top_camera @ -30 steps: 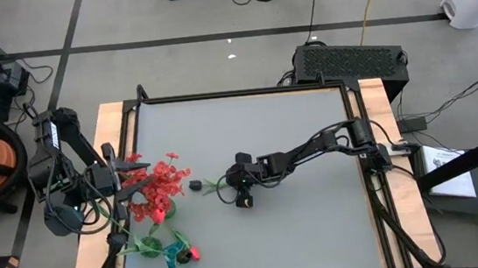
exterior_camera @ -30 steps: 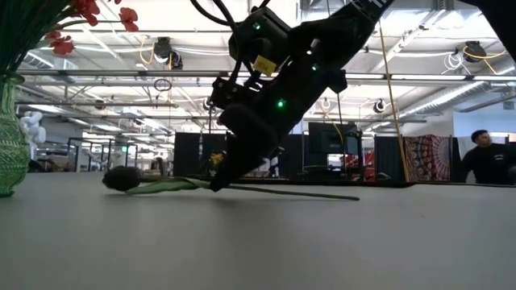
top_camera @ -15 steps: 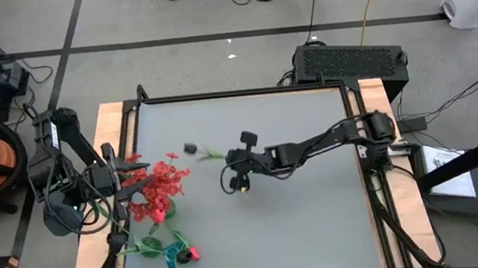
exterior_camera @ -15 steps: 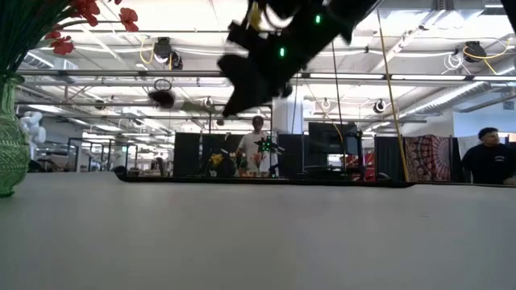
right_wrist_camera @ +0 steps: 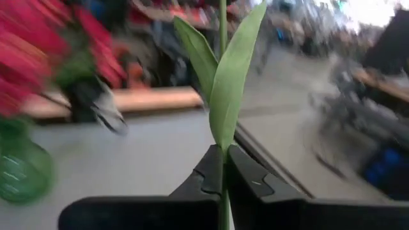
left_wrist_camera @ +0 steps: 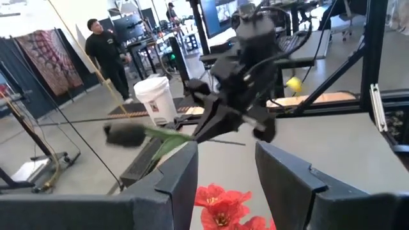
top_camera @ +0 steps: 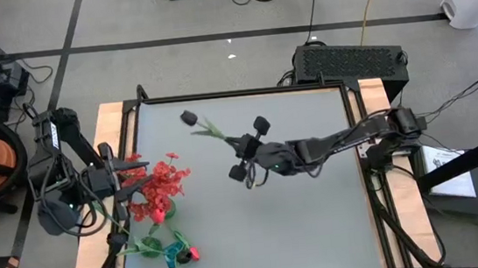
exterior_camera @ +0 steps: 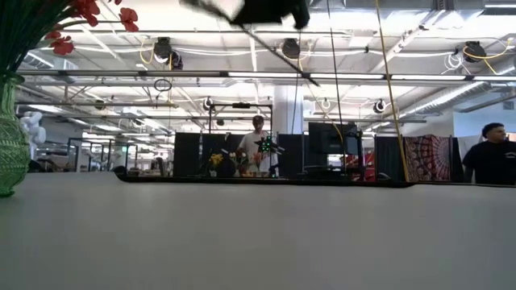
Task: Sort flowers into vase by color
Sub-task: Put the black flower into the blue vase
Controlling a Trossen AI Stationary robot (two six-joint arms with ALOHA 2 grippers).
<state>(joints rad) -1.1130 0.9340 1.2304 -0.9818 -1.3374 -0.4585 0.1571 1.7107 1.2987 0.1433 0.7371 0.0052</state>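
One black-bud flower (top_camera: 190, 118) pinched in right gripper (top_camera: 238, 143), no legible writing

Grey table (top_camera: 317, 214), green vase (exterior_camera: 10, 145), loose flowers (top_camera: 166, 246)

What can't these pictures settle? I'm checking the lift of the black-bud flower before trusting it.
- Low view: right gripper cut off by the top edge; the bud is out of frame.
- Right wrist view: black-bud flower shows only stem and leaves; its bud lies beyond the top edge.
- High view: green vase mostly hidden under red flowers; left gripper also partly masks the flowers.
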